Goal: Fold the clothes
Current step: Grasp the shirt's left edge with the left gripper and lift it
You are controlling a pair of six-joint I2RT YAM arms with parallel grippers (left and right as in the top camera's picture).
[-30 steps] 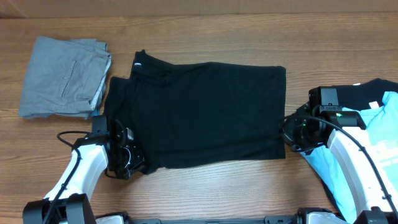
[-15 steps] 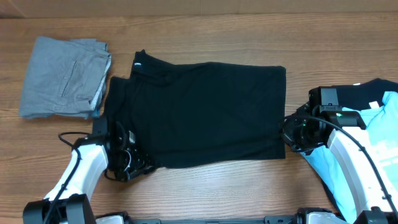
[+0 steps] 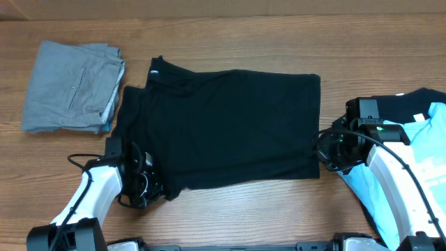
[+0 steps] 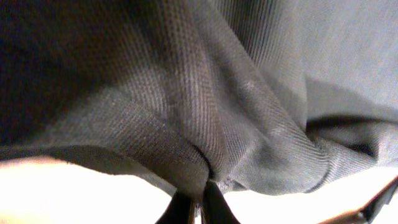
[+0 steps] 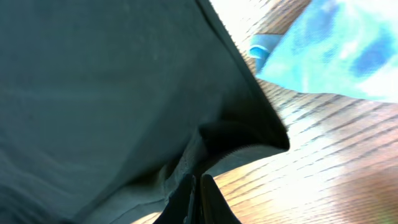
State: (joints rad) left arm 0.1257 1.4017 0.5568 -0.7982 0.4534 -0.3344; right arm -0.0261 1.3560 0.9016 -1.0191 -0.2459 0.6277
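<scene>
Though overhead hides both claw tips, wrist views show left hand point(image 4: 198, 204) pinching black T-shirt point(image 3: 230, 125), right hand shut and empty above it.

Black T-shirt point(image 3: 230, 125): matt fine-knit cloth. Table point(image 3: 244, 42): smooth grained wood.

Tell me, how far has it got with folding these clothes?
The grey garment lies folded at the far left, so that looks done. In hand: only the left claw pinches the black T-shirt, spread flat mid-table, the left claw at its near-left corner, the right claw empty above its right edge. Left: folding it, then the light blue T-shirt at the right.
</scene>
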